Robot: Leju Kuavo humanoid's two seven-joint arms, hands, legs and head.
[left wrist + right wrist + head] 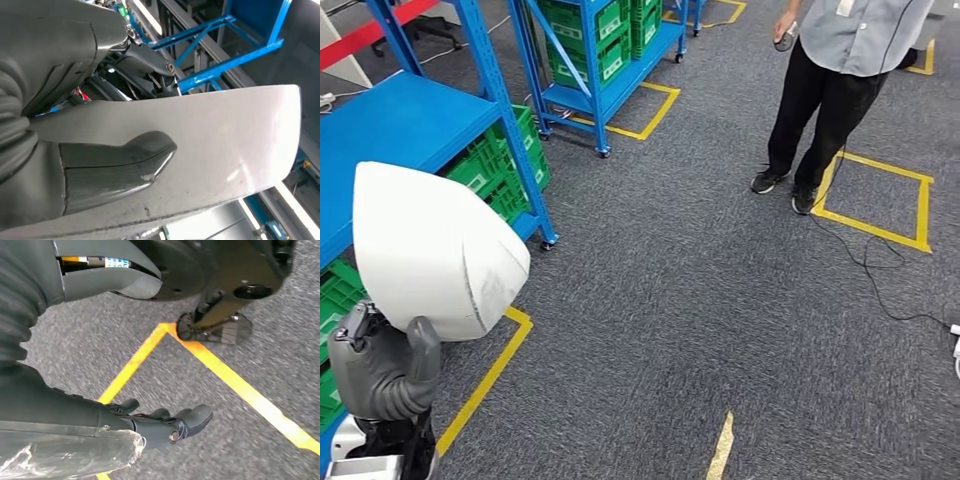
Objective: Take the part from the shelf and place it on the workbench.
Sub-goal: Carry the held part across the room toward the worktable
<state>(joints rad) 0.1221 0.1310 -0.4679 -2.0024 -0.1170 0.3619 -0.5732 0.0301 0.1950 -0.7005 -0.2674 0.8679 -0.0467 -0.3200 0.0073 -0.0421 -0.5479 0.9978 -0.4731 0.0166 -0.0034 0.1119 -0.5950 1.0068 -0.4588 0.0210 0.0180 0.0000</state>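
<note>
Most of the head view is grey carpet floor [682, 330] marked with yellow tape lines [482, 385]. Blue shelf rack [403, 125] sits at the robot's left, flat blue deck up top, green crates [497, 170] stacked under it; more green crates at the far left edge below the deck. Second blue rack [603, 55] further back, also loaded with green crates, standing inside a yellow floor box. Person [841, 70] in grey shirt and black trousers stands ahead on the right, beside another yellow taped square [882, 200], small dark object in one hand; black cable [875, 280] trails across the carpet near their feet. White part [433, 245]: big smooth rounded shell, off the shelf, up in the air in front of the rack over the floor, held by the left hand [384, 370] from below. Left wrist view confirms the grasp: thick grey thumb [120, 162] pressed flat on the part's pale surface [234, 145], darker fingers [151, 62] on the far side of it, blue rack framing visible beyond. Right hand [166, 425] hangs low over the carpet, holding nothing, fingers extended and loosely apart, released; yellow tape lines meet at a corner on the floor below it. Short worn yellow mark [721, 445] on the carpet close in front of the robot.
</note>
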